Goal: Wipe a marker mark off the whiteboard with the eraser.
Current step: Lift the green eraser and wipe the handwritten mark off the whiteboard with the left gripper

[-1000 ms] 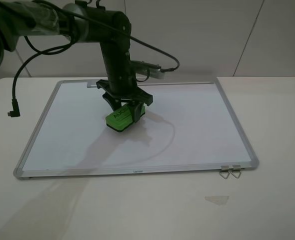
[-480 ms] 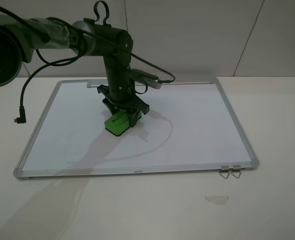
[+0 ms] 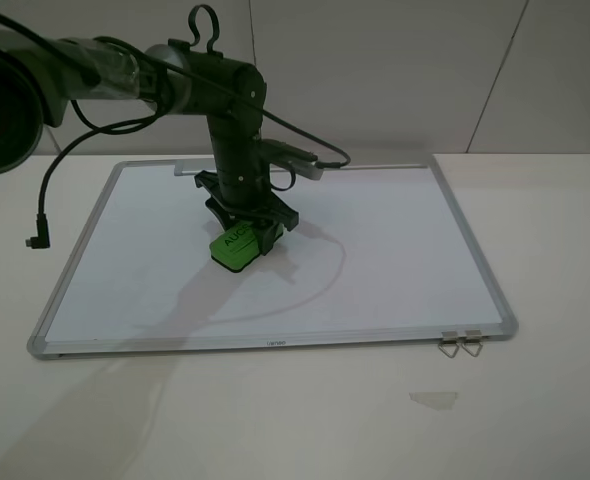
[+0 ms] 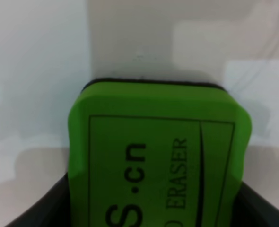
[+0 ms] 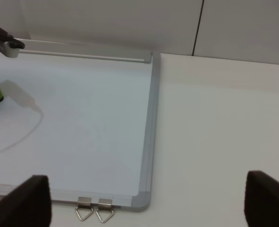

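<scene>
Left gripper [image 3: 247, 228] jaws pinching eraser [image 3: 235, 246], one dark jaw on each long side. Green block down on whiteboard [image 3: 405, 260], just 9 o'clock of board centre. Left wrist view: eraser [image 4: 153, 156] fills frame, white surface beyond its end. Left wrist link upright, pointing straight down; forearm reaches in from 10 o'clock. Right gripper [image 5: 149, 179] fingers spread wide, gripping nothing, looking onto board's 5 o'clock corner and two clips [image 5: 94, 211].

High front overview, wrist views, shared whiteboard [image 3: 395, 260]
</scene>
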You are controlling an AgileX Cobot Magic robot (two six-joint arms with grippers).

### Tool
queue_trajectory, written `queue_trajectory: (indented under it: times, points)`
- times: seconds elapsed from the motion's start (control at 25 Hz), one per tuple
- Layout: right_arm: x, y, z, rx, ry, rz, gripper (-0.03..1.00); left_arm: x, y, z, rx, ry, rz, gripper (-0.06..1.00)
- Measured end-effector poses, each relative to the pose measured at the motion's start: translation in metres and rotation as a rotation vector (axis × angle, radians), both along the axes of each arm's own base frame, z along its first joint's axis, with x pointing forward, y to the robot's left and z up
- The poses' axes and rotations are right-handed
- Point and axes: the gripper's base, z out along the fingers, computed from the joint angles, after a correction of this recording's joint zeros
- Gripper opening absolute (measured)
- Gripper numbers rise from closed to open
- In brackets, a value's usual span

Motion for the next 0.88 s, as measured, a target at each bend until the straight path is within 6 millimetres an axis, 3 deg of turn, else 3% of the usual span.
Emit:
queue_trajectory:
  times: [0.24, 0.72, 0.88]
  points:
    - [0.000, 0.000, 0.000, 0.000, 0.000, 0.000, 0.82, 0.005, 0.010, -0.001, -0.003, -0.002, 0.031, 0.60]
    - [0.000, 0.000, 0.000, 0.000, 0.000, 0.000, 0.82, 0.043, 0.095, 0.001, 0.073, -0.031, 0.246, 0.60]
    - [0.000, 0.000, 0.000, 0.000, 0.000, 0.000, 0.82, 0.044, 0.101, 0.001, 0.079, -0.032, 0.260, 0.60]
